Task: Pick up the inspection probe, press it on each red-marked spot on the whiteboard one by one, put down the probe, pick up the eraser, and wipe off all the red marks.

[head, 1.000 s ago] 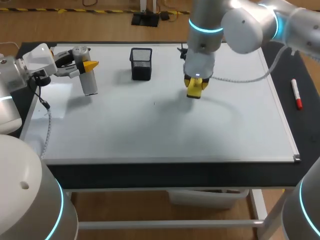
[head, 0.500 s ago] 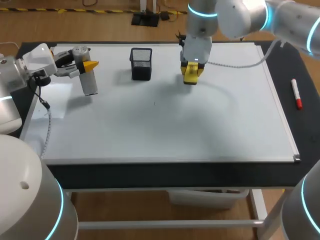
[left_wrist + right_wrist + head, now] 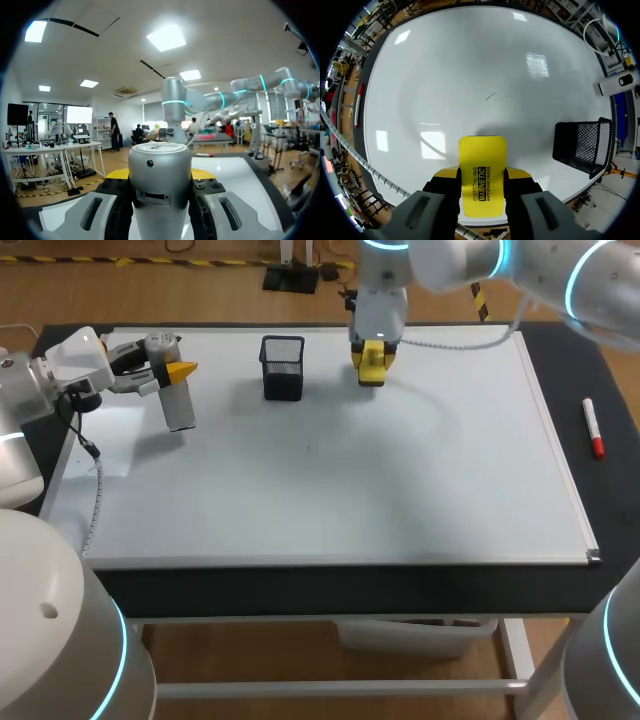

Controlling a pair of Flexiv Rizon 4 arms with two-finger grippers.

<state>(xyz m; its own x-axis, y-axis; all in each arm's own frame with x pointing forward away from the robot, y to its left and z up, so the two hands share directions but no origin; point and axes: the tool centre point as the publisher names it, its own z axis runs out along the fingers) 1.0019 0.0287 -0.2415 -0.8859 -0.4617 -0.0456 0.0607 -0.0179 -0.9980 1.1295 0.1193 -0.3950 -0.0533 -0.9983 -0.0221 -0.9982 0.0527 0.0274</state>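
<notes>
Big and white, the whiteboard [image 3: 330,490] lies flat on the table and fills most of it.

At the left side, my left gripper [image 3: 172,372] hangs over the board's left end. Its two fingers are closed on the inspection probe [image 3: 179,408], one on each side. The probe is a gray tube. It stands up between the fingers, and its lower end points down at the board. In the left wrist view the probe [image 3: 160,180] sits right in the middle of the gripper, with a bit of yellow tip showing on both sides of it.

To the right of that gripper stands a black mesh basket [image 3: 283,368]. It is on the board, between the two grippers and nearer to the right one.

Next comes my right gripper [image 3: 370,360], just beside the basket and near the far edge of the board. Its fingers squeeze the yellow eraser [image 3: 370,363] from both sides. In the right wrist view the eraser [image 3: 481,155] sticks out past the fingers toward the board. It does not touch the board. Ahead of this gripper there is a thin, faint line [image 3: 492,95] on the white.

Far to the right of the right gripper lies a red pen [image 3: 592,427]. It is off the board, on the black table top.
</notes>
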